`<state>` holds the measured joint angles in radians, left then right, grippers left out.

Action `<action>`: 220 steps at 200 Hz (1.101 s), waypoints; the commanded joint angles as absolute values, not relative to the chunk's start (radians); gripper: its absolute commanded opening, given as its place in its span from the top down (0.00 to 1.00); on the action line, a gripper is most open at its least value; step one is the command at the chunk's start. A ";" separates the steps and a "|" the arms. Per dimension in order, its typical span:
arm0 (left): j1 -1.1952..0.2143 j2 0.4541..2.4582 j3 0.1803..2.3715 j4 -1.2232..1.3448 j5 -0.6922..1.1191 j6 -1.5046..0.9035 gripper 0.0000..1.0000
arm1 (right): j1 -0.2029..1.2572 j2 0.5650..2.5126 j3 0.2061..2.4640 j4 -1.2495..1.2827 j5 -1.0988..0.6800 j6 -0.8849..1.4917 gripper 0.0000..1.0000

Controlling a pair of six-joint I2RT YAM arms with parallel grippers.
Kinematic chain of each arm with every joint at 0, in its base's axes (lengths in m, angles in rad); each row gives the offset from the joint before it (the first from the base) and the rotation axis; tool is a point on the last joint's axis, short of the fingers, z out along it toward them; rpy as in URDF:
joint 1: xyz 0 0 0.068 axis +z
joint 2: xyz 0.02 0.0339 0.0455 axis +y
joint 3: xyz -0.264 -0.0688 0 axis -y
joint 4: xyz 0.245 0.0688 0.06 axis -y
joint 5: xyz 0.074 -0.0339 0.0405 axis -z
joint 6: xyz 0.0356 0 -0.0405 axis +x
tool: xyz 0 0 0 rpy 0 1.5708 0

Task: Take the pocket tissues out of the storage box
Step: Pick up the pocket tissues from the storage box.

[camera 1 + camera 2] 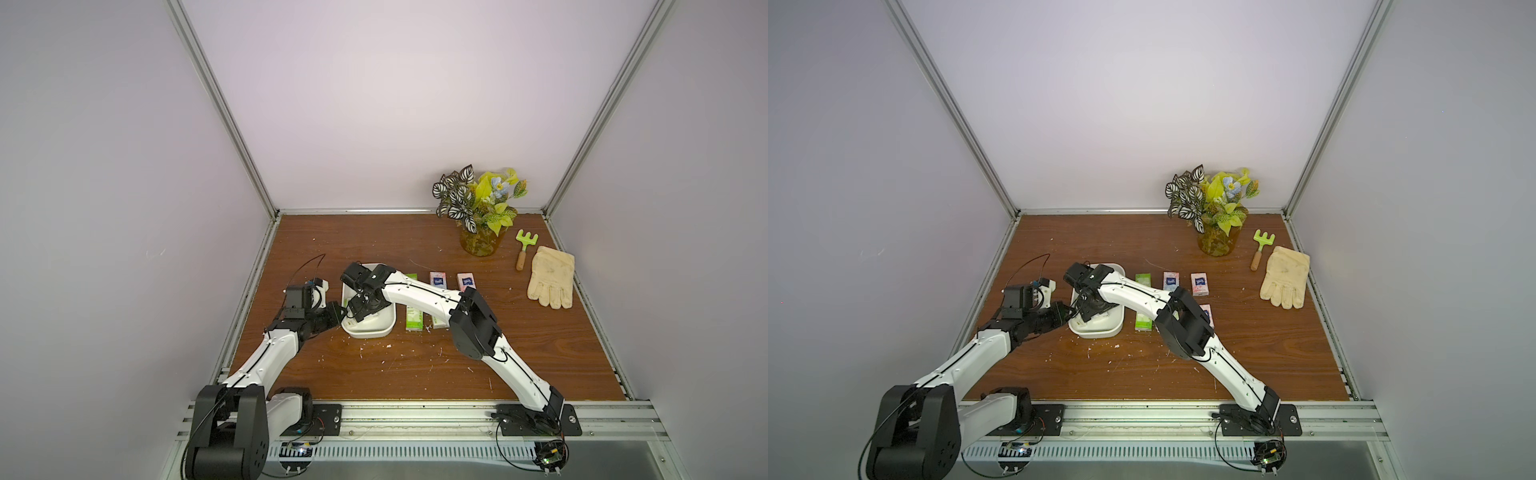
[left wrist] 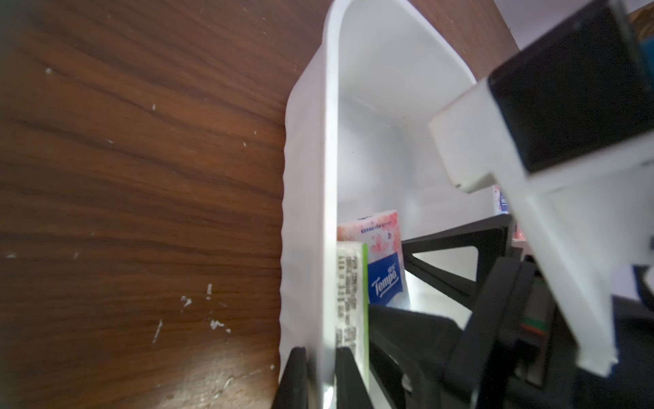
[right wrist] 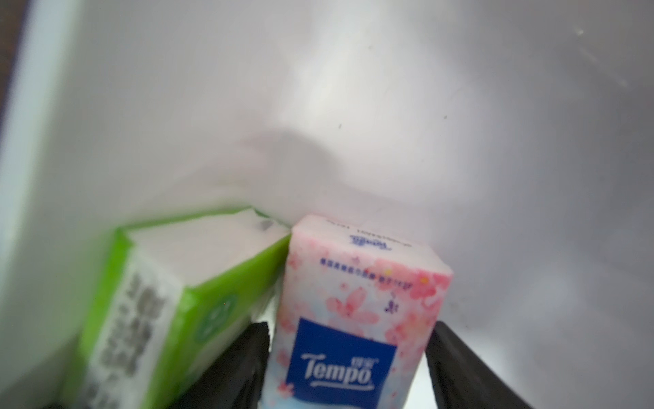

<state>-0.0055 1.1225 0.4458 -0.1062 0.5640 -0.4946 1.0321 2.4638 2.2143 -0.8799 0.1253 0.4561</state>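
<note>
A glossy pink packet [image 3: 357, 304], blossom-printed with a blue logo patch, is between the right gripper's open fingers at lower centre, inside the smooth white storage box [image 3: 354, 106]. A blurred green packet [image 3: 198, 283] is tilted against it. The box's wall is pinched by the left gripper [image 2: 320, 375]. On the wooden table [image 1: 415, 374], other packets [image 1: 415, 323] are partly hidden.

Left claw [image 2: 320, 375] pinched narrow, right claw [image 3: 354, 354] spread wide.

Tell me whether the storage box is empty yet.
Not empty. Both wrist views show a green packet and a pink packet inside the storage box, side by side.
</note>
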 commanded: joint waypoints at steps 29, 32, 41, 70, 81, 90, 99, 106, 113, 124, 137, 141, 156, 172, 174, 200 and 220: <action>0.002 1.128 0.439 -0.098 0.590 -0.487 0.88 | 1.022 2.471 2.222 -0.869 0.129 0.471 0.32; 0.002 1.129 0.439 -0.098 0.592 -0.486 0.88 | 1.022 2.469 2.219 -0.870 0.129 0.472 0.33; 0.001 1.129 0.440 -0.098 0.591 -0.487 0.88 | 1.022 2.463 2.212 -0.871 0.129 0.472 0.35; 0.002 1.125 0.440 -0.097 0.588 -0.487 0.84 | 1.024 2.421 2.185 -0.873 0.139 0.475 0.41; 0.002 1.120 0.440 -0.094 0.585 -0.485 0.80 | 1.024 2.398 2.173 -0.871 0.145 0.476 0.43; 0.002 1.112 0.442 -0.091 0.580 -0.483 0.77 | 1.025 2.376 2.163 -0.870 0.151 0.476 0.45; 0.003 1.107 0.446 -0.090 0.572 -0.477 0.73 | 1.027 2.352 2.153 -0.868 0.161 0.474 0.46; 0.003 1.102 0.450 -0.091 0.563 -0.472 0.69 | 1.029 2.332 2.144 -0.867 0.171 0.474 0.46; 0.003 1.097 0.455 -0.093 0.553 -0.466 0.64 | 1.032 2.313 2.137 -0.867 0.180 0.474 0.47; 0.003 1.090 0.466 -0.095 0.537 -0.458 0.58 | 1.032 2.276 2.123 -0.867 0.193 0.477 0.47; 0.003 1.080 0.478 -0.091 0.524 -0.452 0.50 | 1.033 2.231 2.102 -0.865 0.203 0.482 0.47; 0.003 1.075 0.480 -0.088 0.521 -0.451 0.49 | 1.032 2.220 2.095 -0.865 0.206 0.484 0.47; 0.004 1.054 0.486 -0.069 0.512 -0.456 0.42 | 1.032 2.168 2.066 -0.862 0.212 0.493 0.47; 0.003 1.033 0.484 -0.037 0.510 -0.466 0.34 | 1.034 2.107 2.025 -0.858 0.207 0.508 0.47; 0.003 1.029 0.484 -0.033 0.508 -0.467 0.33 | 1.035 2.098 2.020 -0.858 0.206 0.510 0.47; 0.003 0.997 0.472 -0.001 0.476 -0.454 0.29 | 1.045 1.989 1.906 -0.846 0.204 0.549 0.47; 0.005 0.982 0.457 0.019 0.441 -0.449 0.27 | 1.052 1.890 1.789 -0.830 0.197 0.598 0.47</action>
<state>-0.0055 1.0023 0.4599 -0.0315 0.4938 -0.4644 1.0374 1.9945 1.8866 -0.8341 0.1822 0.5220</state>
